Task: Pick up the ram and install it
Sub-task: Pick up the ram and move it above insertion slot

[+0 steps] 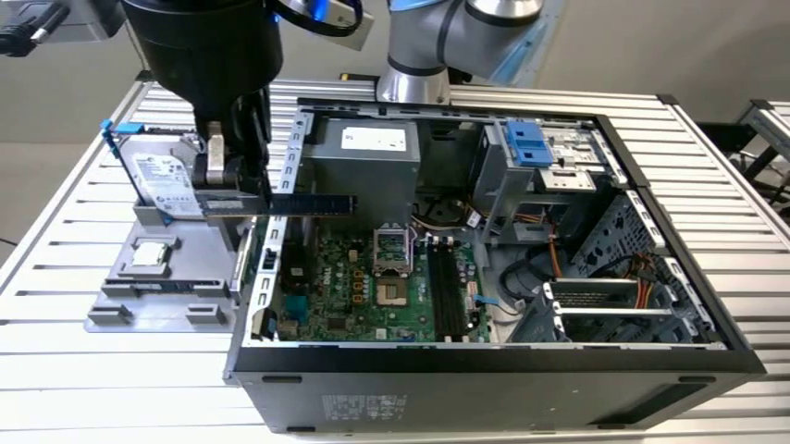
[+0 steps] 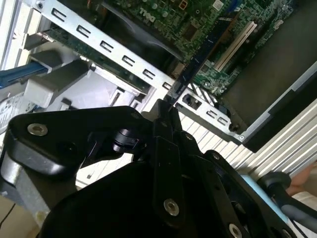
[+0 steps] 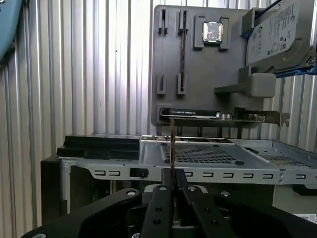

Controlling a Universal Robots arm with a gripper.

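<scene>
Over the side wall of the open computer case [image 1: 494, 359], at the exterior view's left, holds the ram [image 1: 309, 203] level in the air with the fingers [image 1: 253, 157] pinched shut on one end (flat faces clamped, nothing else in the grip). Points the free end inward, above the edge of the green motherboard [image 1: 358, 287] and close by the grey power-supply box [image 1: 364, 153]. Stands well apart from the black memory slots [image 1: 447, 289], set lower and farther toward the exterior view's right, past the processor socket [image 1: 388, 254]. Crosses, in the second wrist view, a slotted metal rail [image 2: 114, 54] of the case wall just below the fingers. Shows edge-on in the first wrist view, as a thin upright strip between the two black fingers. Deeper in the case, a bundle of cables [image 1: 543, 259] and a drive cage with a blue latch [image 1: 531, 143]. Just beside the case on the exterior view's left, a grey parts tray [image 1: 173, 310] carrying a silver hard drive [image 1: 161, 180] propped on edge in a blue frame and a small square processor chip [image 1: 151, 254] lying flat. Beneath everything, a worktop [image 1: 74, 388] of ribbed aluminium slats, with a plain pale wall [image 1: 691, 46] behind and a second slatted surface [image 1: 768, 120] at the exterior view's far right.
</scene>
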